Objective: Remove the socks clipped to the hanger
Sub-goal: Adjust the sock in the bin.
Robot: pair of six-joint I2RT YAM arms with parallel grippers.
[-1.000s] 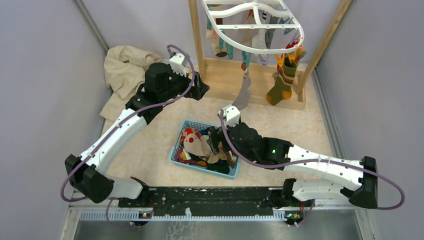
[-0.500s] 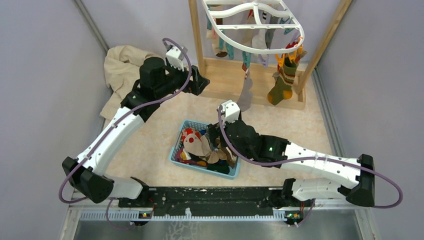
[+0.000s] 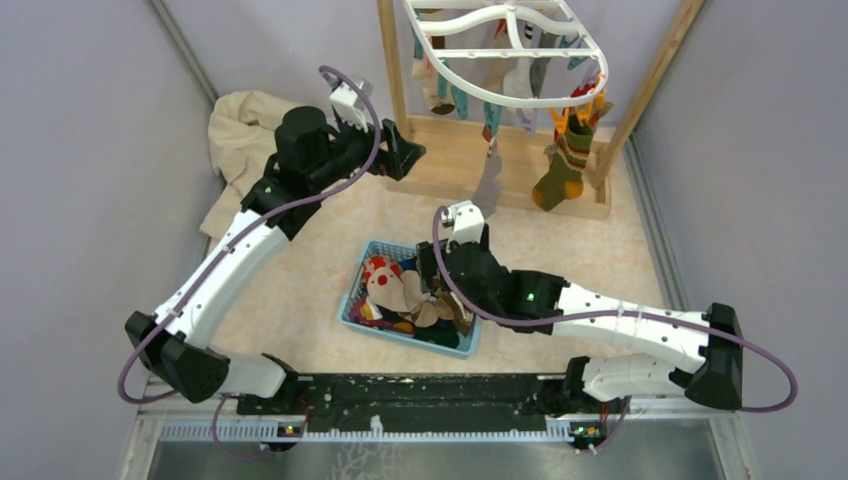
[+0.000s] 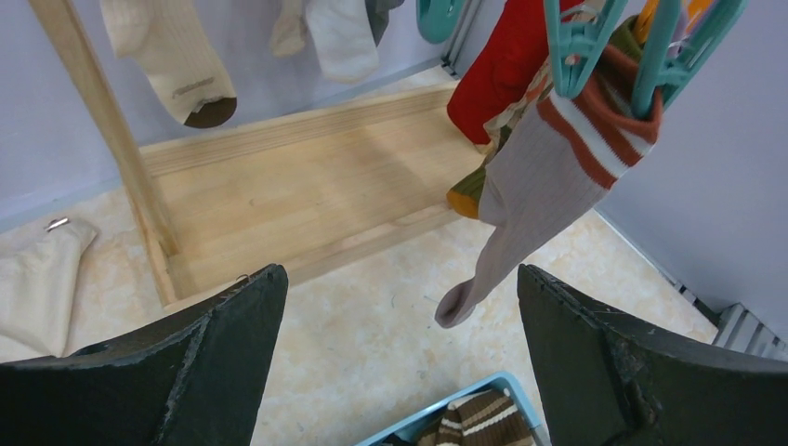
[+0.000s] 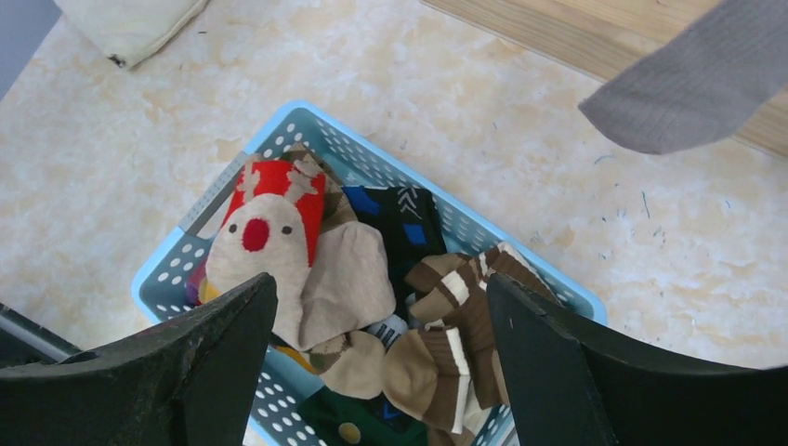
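White plastic hanger (image 3: 505, 52) cropped at the top, tops of its clipped socks (image 3: 560, 170) hidden behind the ring. Left pincer (image 4: 400, 274) spread wide, empty, facing a grey clipped sock (image 4: 539, 186); right pincer (image 5: 379, 279) spread, empty, over the blue basket (image 5: 172, 269).

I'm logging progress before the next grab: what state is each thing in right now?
left gripper: jaws open, empty.
right gripper: jaws open, empty, above the basket.
hanger: hanging, socks clipped on it.
grey sock: clipped, dangling.
green-and-orange sock: hanging from the hanger.
basket: holding loose socks.
beige cloth: crumpled on the table.
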